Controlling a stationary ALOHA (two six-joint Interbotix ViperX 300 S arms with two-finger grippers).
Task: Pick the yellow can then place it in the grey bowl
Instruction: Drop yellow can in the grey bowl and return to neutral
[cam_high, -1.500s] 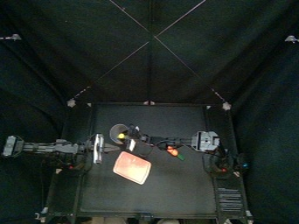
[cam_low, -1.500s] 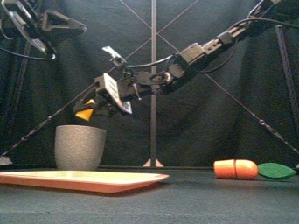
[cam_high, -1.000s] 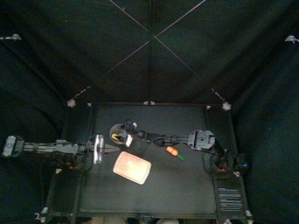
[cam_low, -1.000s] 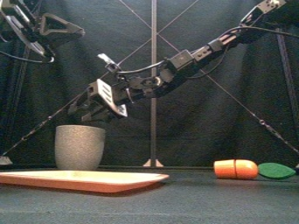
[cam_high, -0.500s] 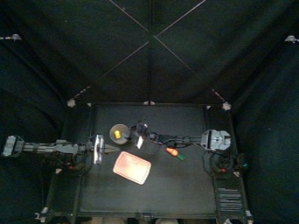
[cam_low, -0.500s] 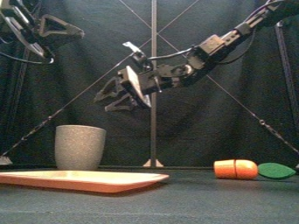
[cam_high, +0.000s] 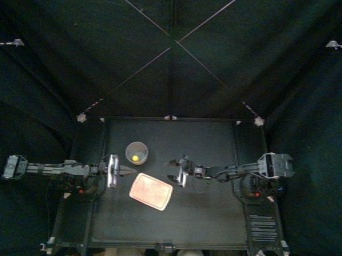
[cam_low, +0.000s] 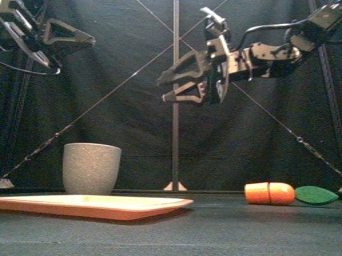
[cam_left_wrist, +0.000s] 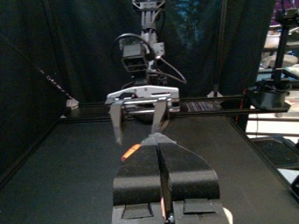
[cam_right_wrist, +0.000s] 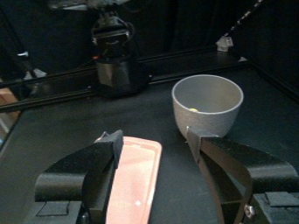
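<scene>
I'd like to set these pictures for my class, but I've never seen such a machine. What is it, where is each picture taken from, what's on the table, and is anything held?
It is a robot: two black arms at a small black table, each ending in a two-jaw gripper. One picture looks down from high above, one looks level across the table from its front edge, and two come from cameras on the arms' wrists. On the table are a tall grey cup, with a yellow thing showing inside it from above, a flat pink tray, and an orange toy carrot with a green top. The right gripper hangs open and empty in the air. The left gripper, shut, holds nothing and is at the table's left side.
</scene>
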